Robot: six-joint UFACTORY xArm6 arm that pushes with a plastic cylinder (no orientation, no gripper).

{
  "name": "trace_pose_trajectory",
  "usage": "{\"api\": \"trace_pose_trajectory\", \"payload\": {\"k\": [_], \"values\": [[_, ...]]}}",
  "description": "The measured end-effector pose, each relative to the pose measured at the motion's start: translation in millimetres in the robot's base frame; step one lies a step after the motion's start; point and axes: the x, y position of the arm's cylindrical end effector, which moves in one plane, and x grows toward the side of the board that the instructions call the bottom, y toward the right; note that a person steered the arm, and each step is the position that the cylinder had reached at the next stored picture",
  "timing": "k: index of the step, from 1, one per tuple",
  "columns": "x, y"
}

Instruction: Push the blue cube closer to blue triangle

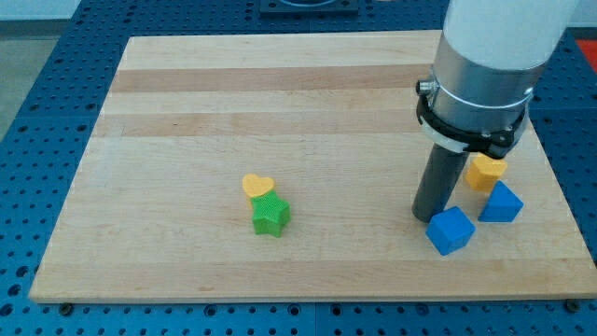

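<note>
The blue cube (451, 230) sits near the view's bottom right of the wooden board (187, 112). The blue triangle (502, 203) lies just to its upper right, a small gap between them. My tip (427, 217) rests on the board touching the cube's upper left side. The rod and arm body rise above it and hide the blocks behind.
A yellow block (486, 172) shows partly behind the rod, just above the blue triangle. A yellow heart (257, 185) and a green star (270, 216) sit together left of the board's middle. The red and green blocks at the right are hidden by the arm.
</note>
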Motion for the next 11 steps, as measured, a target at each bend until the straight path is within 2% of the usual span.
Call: {"api": "trace_pose_trajectory", "payload": {"k": [1,2,4,5,7,8,9,10,11], "values": [[0.0,-31.2],[28.4,-42.7],[73.0,-10.5],[74.1,4.8],[59.1,-46.5],[35.2,-63.0],[17.4,-39.5],[24.2,-39.4],[32.8,-13.1]]}}
